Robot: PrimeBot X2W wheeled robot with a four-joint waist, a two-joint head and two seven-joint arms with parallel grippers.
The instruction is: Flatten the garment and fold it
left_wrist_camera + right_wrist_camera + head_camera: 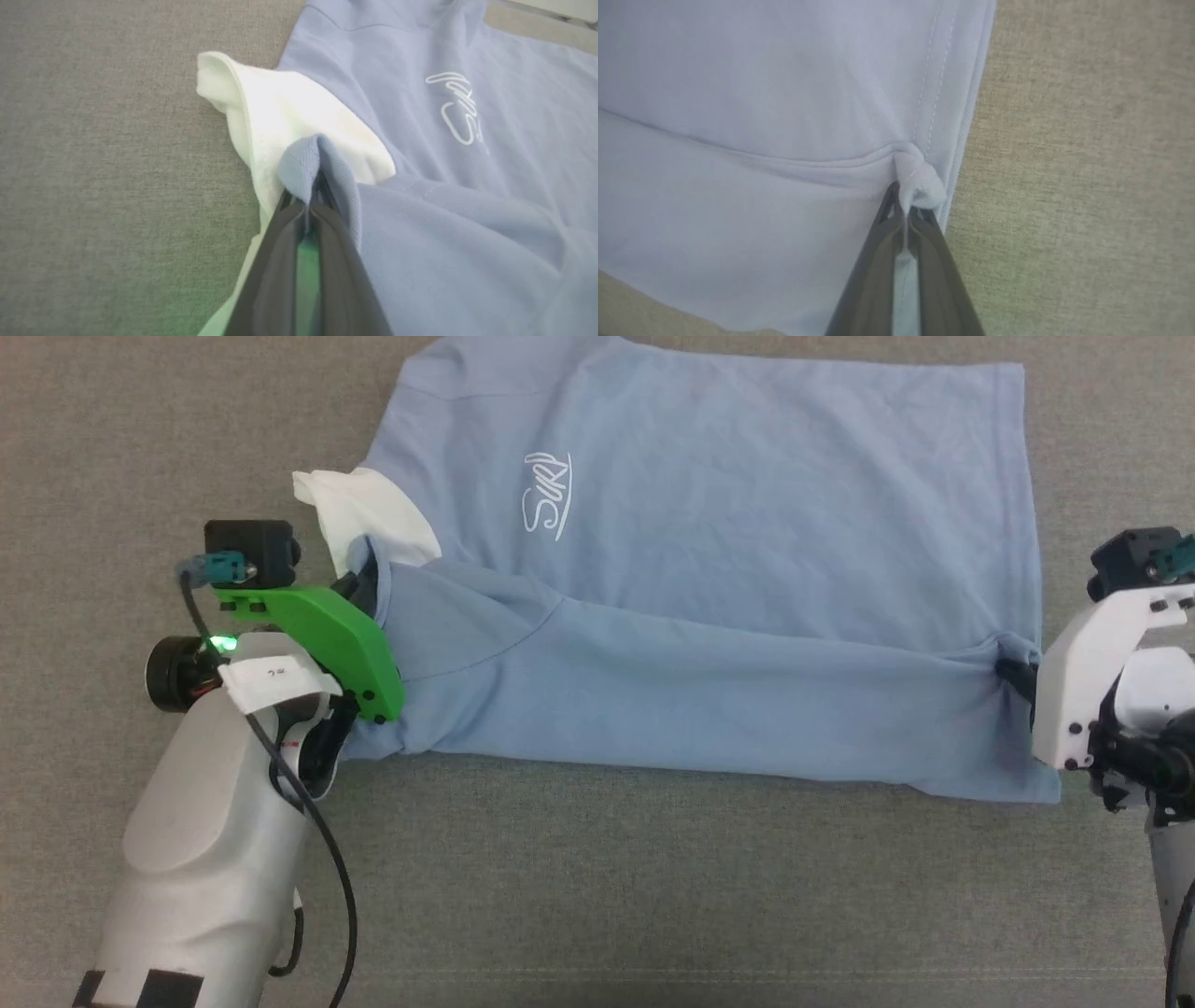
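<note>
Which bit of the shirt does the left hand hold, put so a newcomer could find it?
Start at the light blue shirt spread across the grey surface and go to its neck end, where the white collar sticks out. There the left hand is shut on a small raised peak of blue fabric, the only blue fold lying over the white.

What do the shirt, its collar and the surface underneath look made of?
The shirt looks like matte light blue piqué-type knit: fine pebbled texture at the pinched fold. Its collar is white, seemingly a thicker, stiffer knit. The surface looks like grey heathered woven cloth, matte; fibre can't be told.
</note>
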